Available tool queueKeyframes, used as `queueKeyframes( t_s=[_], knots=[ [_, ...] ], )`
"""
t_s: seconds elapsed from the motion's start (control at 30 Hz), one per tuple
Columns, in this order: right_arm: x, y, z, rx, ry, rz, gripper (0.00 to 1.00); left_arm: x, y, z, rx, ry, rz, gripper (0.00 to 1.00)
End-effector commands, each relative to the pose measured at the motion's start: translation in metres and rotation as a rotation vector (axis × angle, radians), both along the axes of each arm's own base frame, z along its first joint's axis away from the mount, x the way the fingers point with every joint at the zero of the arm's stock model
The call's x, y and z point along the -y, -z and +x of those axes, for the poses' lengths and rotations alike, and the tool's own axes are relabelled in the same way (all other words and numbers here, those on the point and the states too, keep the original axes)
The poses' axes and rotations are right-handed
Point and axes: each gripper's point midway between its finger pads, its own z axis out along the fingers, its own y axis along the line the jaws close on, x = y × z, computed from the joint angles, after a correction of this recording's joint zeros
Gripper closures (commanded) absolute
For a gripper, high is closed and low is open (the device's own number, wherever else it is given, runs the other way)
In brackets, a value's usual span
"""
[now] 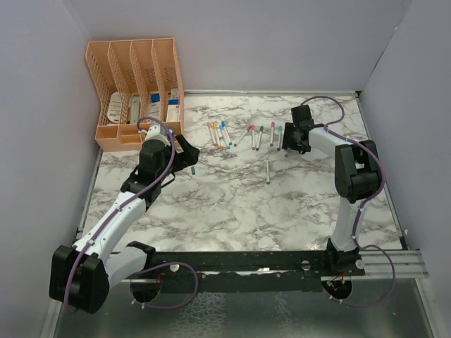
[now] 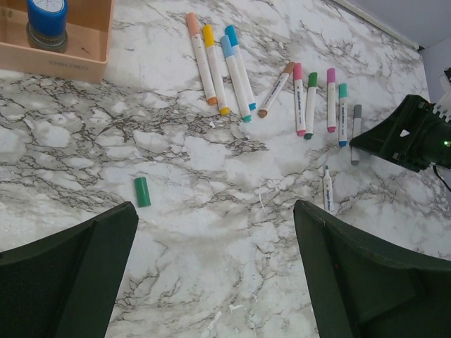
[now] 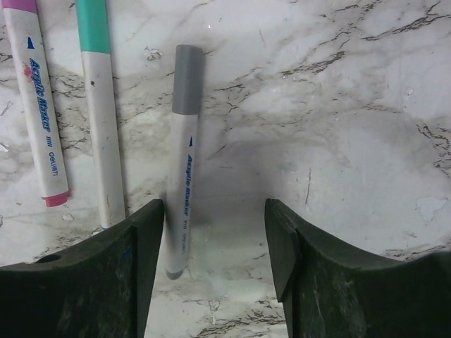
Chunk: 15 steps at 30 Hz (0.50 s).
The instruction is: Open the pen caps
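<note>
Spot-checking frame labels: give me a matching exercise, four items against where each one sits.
Things:
1. loose green cap
2. grey-capped marker
3. blue stamp
4. yellow-capped marker

Places:
A. in a compartment of the peach organiser
B. between the parted fingers of the right gripper
C. alone on the marble, off any pen
D. second from the left in the row of markers

Pairs: 1-C, 2-B, 3-A, 4-D

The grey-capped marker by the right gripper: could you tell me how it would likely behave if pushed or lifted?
The grey-capped marker is a slim round barrel lying flat on the smooth table, so it would probably roll if nudged sideways. It looks like rigid plastic, likely stiff and light.
</note>
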Motion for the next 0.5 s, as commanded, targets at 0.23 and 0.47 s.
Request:
queueKeyframes(
  t_s=[0.23, 0.47],
  knots=[
    [-0.012, 0.017, -0.009, -0.048, -0.044, 0.066, 0.66, 0.007, -0.006, 0.0, 0.025, 0.02, -0.033, 0.05],
    [-0.011, 0.026, -0.016, -0.075, -0.018, 0.086, 0.97, 0.009, -0.011, 0.0, 0.036, 0.029, -0.039, 0.05]
  ],
)
